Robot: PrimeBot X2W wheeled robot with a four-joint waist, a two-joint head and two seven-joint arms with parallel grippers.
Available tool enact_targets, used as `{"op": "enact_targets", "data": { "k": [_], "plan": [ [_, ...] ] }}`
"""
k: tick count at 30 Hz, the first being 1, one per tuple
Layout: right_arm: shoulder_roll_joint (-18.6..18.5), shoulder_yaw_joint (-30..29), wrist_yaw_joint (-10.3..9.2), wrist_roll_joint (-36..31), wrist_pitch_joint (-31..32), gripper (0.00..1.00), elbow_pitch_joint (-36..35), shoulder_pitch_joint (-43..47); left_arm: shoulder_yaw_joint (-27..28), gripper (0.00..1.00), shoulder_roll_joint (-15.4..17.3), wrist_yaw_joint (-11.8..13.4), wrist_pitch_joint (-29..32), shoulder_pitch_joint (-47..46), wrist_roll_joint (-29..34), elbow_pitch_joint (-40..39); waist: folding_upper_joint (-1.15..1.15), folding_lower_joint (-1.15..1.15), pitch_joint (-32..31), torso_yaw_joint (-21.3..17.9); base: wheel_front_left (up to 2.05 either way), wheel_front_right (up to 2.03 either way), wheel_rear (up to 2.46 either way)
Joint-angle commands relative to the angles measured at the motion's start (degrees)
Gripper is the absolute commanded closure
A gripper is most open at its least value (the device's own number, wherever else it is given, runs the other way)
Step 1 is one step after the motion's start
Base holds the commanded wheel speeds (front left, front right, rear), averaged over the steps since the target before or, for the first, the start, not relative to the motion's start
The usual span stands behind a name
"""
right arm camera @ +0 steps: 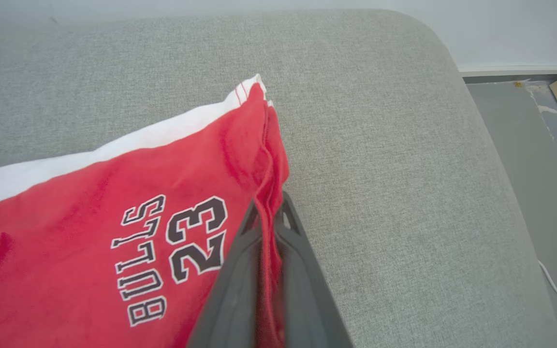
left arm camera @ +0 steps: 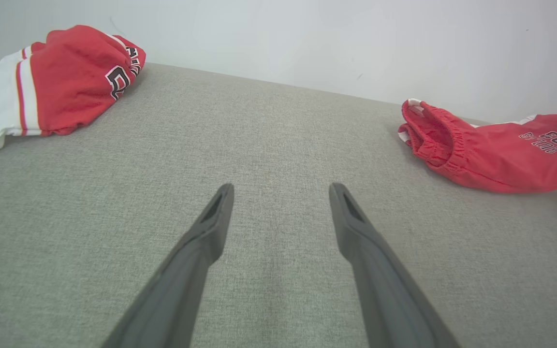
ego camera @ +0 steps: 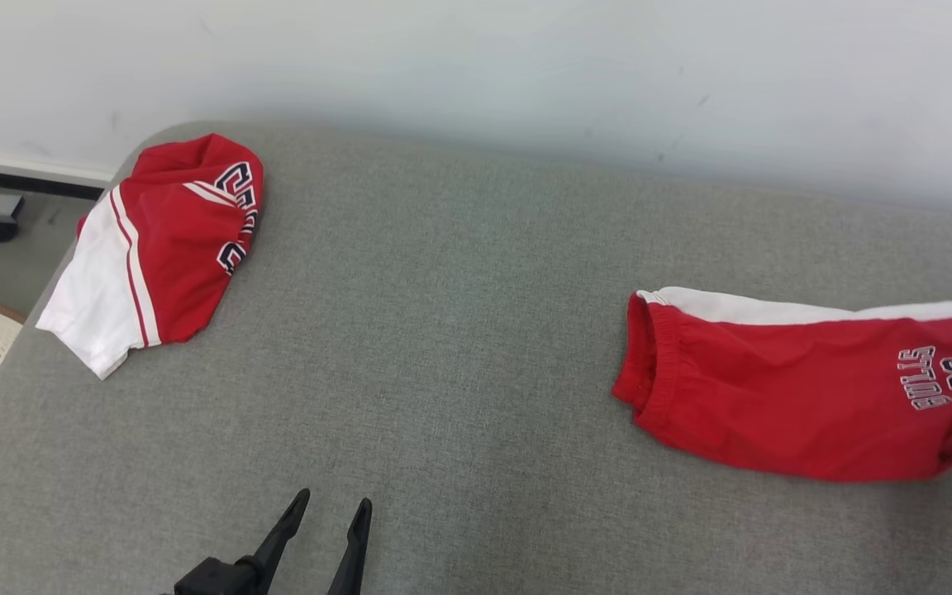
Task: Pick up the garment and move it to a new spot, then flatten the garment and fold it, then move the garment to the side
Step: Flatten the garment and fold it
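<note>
The right hand (right arm camera: 270, 205) pinched the red shorts (ego camera: 773, 405) by the leg hem; the left hand (ego camera: 334, 499) gaped empty. The red shorts lay three-to-nine o'clock, waistband toward nine.

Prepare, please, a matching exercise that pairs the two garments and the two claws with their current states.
Things:
1. red shorts
2. red-and-white top
3. left claw
4. right claw

States:
A. open over bare grey cushion
B. bunched at the far left corner
C. shut on a fabric edge
D. lying at the right, one edge pinched

Pairs: 1-D, 2-B, 3-A, 4-C
</note>
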Motion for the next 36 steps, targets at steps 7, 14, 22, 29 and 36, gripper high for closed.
{"op": "enact_targets", "data": {
  "k": [7,14,22,29,36],
  "plan": [
    [4.6,1.4,0.05,-0.8,0.3,1.00,-8.6,5.5,-0.2,0.00,0.1,0.0,-0.1,2.5,-1.1,0.2,0.00,0.00,-3.4,-1.3,0.00,0.00,0.00],
    [9.0,9.2,0.05,2.6,1.9,1.00,-13.2,7.8,-0.5,0.00,0.2,0.0,-0.2,3.4,-1.5,0.3,0.00,0.00,-5.3,-1.9,0.00,0.00,0.00],
    [12.6,19.4,0.05,9.2,5.4,1.00,-13.4,6.5,-1.3,0.00,-0.2,-0.3,0.1,3.2,-1.9,0.4,0.00,0.00,-5.9,-1.6,0.00,0.00,0.00],
    [15.3,21.0,0.05,11.3,5.3,1.00,-7.6,3.0,-2.2,0.00,-0.8,-0.8,0.2,2.7,-2.0,1.0,0.00,0.00,-4.9,1.5,0.00,0.00,0.00],
    [16.7,21.2,0.05,10.5,4.3,1.00,-1.4,-0.6,-2.3,0.00,-1.4,-1.4,-0.3,1.8,-2.2,2.0,0.00,0.00,-2.9,5.2,0.00,0.00,0.00]
  ]
}}
